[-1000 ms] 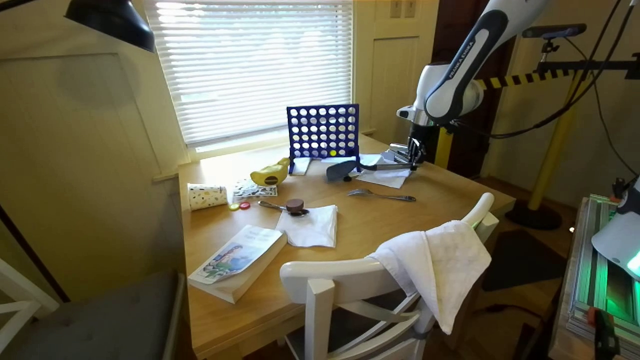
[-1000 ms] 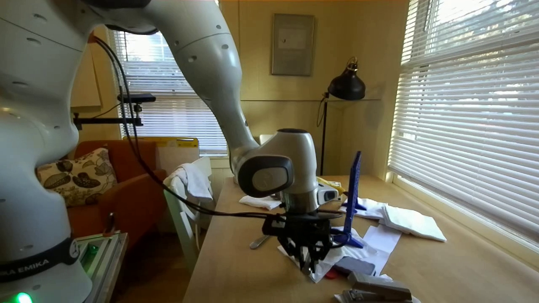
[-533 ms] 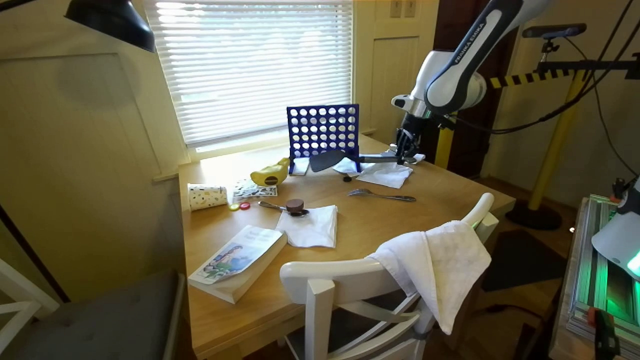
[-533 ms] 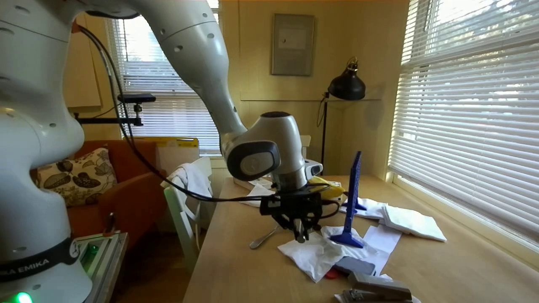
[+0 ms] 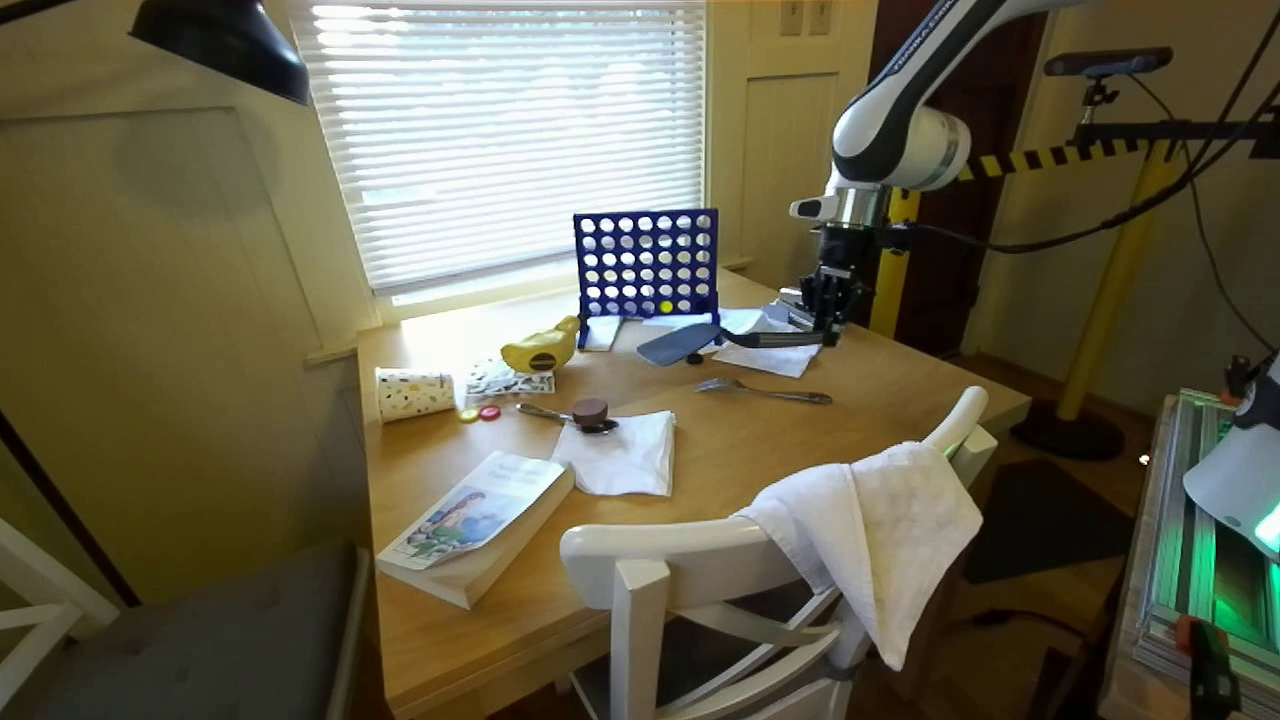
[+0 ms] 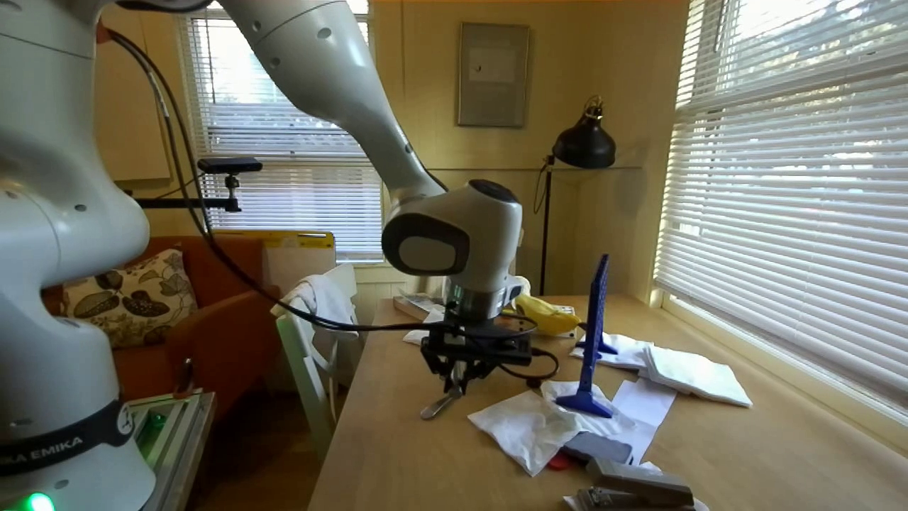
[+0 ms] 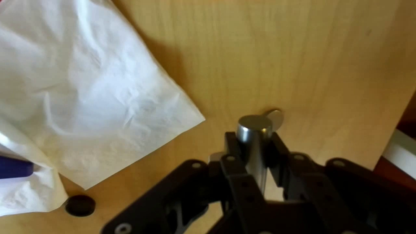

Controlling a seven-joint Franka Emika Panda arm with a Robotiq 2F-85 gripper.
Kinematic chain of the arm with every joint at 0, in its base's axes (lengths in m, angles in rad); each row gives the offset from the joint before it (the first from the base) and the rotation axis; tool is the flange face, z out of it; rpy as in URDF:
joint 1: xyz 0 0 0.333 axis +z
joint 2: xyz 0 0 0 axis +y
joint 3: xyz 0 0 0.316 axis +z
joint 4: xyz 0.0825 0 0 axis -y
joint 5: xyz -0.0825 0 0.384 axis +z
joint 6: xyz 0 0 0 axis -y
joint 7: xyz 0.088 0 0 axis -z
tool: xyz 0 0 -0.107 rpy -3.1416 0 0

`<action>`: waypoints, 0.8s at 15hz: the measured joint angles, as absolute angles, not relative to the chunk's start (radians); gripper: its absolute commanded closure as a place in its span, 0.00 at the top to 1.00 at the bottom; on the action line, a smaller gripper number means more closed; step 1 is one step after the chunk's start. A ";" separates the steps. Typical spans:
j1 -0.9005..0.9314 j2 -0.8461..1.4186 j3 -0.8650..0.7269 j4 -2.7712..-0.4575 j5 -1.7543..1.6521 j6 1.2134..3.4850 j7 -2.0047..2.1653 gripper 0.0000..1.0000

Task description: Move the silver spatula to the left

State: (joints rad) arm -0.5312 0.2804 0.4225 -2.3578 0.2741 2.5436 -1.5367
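The spatula has a dark grey-blue head (image 5: 680,344) and a silver handle. My gripper (image 5: 832,338) is shut around the handle near its end. In the wrist view the round silver handle end (image 7: 255,128) sticks out between the two fingertips (image 7: 253,146). The spatula hangs roughly level, with its head pointing towards the blue game rack's foot in an exterior view. In an exterior view my gripper (image 6: 455,387) is just above the fork's handle (image 6: 438,407). The spatula's head is hidden behind the arm there.
A blue upright game rack (image 5: 647,262) stands by the window. White napkins (image 6: 521,429) and a black disc (image 7: 80,205) lie near it. The fork (image 5: 765,391) lies on the table. A yellow banana-shaped pouch (image 5: 540,347), a book (image 5: 480,515) and a stapler (image 6: 642,484) are around.
The arm has lifted the spatula off the napkin and carried it away from the window side to above the fork's handle. The gripper has stayed shut on it.
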 measured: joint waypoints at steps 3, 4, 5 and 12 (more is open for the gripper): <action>-0.423 0.248 0.281 -2.351 0.275 2.476 -1.543 0.06; -0.387 0.242 0.242 -2.350 0.273 2.467 -1.543 0.06; -0.352 0.241 0.208 -2.348 0.269 2.466 -1.535 0.06; -0.125 0.307 0.066 -2.255 0.100 2.494 -1.194 0.06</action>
State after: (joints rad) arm -0.1253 0.3073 0.0660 -2.2546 0.1003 2.4936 -1.1945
